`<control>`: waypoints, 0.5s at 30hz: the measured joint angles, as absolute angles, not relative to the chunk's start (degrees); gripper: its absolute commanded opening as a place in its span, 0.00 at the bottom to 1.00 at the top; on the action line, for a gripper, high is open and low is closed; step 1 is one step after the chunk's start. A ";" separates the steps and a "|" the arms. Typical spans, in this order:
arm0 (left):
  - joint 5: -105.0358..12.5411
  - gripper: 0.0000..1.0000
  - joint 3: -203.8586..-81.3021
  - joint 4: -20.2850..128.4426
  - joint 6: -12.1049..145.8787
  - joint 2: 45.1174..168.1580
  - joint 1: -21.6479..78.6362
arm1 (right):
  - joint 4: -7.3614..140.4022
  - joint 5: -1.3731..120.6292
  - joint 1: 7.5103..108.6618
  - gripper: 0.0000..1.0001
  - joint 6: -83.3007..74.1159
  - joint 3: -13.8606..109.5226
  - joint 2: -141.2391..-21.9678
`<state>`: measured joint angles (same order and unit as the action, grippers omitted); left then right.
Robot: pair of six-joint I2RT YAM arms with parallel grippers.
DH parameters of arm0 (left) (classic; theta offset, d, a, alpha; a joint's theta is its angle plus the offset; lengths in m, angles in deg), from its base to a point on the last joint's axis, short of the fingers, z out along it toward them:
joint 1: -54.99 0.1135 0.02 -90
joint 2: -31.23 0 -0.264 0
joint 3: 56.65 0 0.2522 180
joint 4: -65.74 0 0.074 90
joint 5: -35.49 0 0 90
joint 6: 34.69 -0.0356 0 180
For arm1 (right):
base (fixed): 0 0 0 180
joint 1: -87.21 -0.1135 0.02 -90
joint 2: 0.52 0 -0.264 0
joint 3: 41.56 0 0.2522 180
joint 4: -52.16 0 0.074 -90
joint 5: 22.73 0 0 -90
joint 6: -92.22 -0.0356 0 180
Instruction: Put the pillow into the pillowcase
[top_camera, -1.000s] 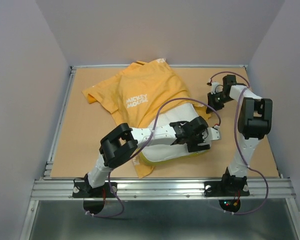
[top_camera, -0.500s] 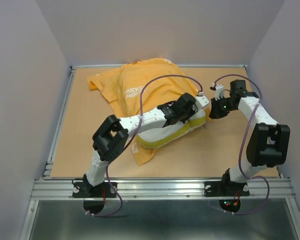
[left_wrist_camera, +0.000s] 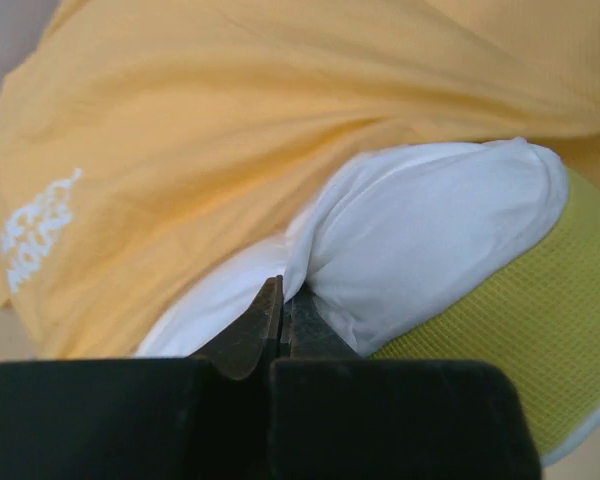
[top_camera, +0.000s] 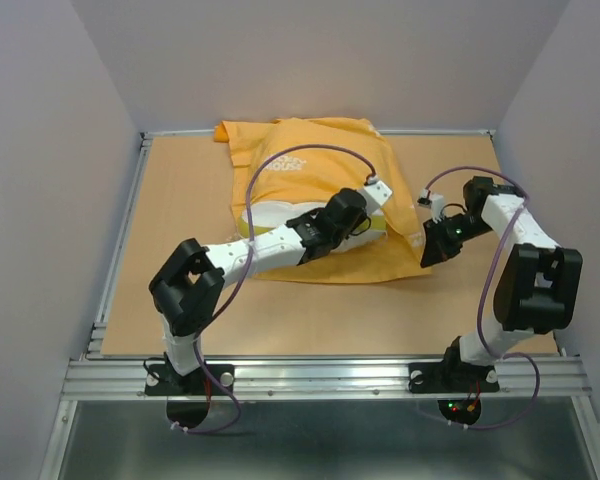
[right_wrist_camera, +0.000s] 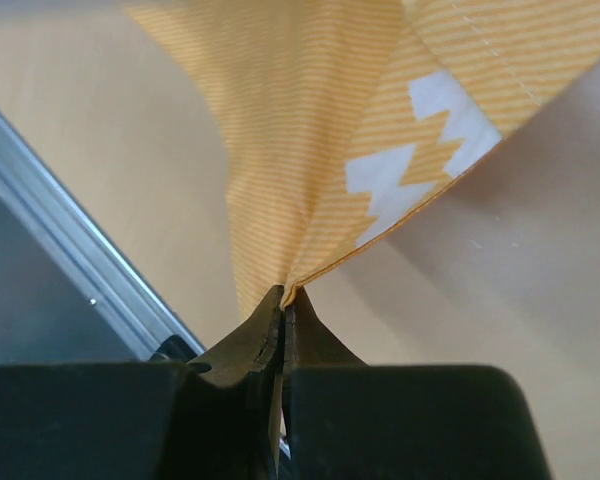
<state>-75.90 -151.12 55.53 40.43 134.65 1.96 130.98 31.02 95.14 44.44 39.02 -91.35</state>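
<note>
Left wrist view: left gripper (left_wrist_camera: 283, 303) pinches the pillow (left_wrist_camera: 430, 240), judged soft and compressible, at lower centre; right wrist view: right gripper (right_wrist_camera: 283, 300) clamps the limp pillowcase (right_wrist_camera: 300, 120) by its hem.

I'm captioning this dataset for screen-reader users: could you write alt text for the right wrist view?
The right gripper is shut on a pinched edge of the orange-yellow pillowcase, whose fabric fans upward and shows a white zigzag print. Beneath lies the tan table, with a metal rail at left.
</note>
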 measured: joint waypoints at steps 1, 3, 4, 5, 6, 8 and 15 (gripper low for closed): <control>-75.37 0.00 -148.69 56.14 40.02 134.65 0.91 | 132.14 29.73 95.09 0.01 45.27 39.40 -92.27; -73.32 0.00 -143.71 56.95 38.75 134.45 -0.49 | 133.50 27.59 94.63 0.12 46.76 39.75 -92.51; -72.44 0.00 -141.39 57.80 38.14 134.06 -0.69 | 133.98 26.91 94.31 0.25 47.19 39.88 -92.33; -70.52 0.00 -137.35 58.15 36.48 132.57 -0.75 | 134.26 26.36 93.61 0.60 47.67 39.88 -91.87; -68.90 0.00 -134.27 58.19 35.06 131.09 -0.69 | 134.96 26.06 92.84 0.71 48.09 39.88 -91.37; -64.44 0.00 -127.62 58.56 31.25 126.89 -0.07 | 137.71 25.73 91.01 0.79 48.77 39.88 -89.82; -53.58 0.00 -113.96 50.70 16.50 106.61 4.08 | 133.80 30.04 90.96 0.79 38.60 43.61 -90.82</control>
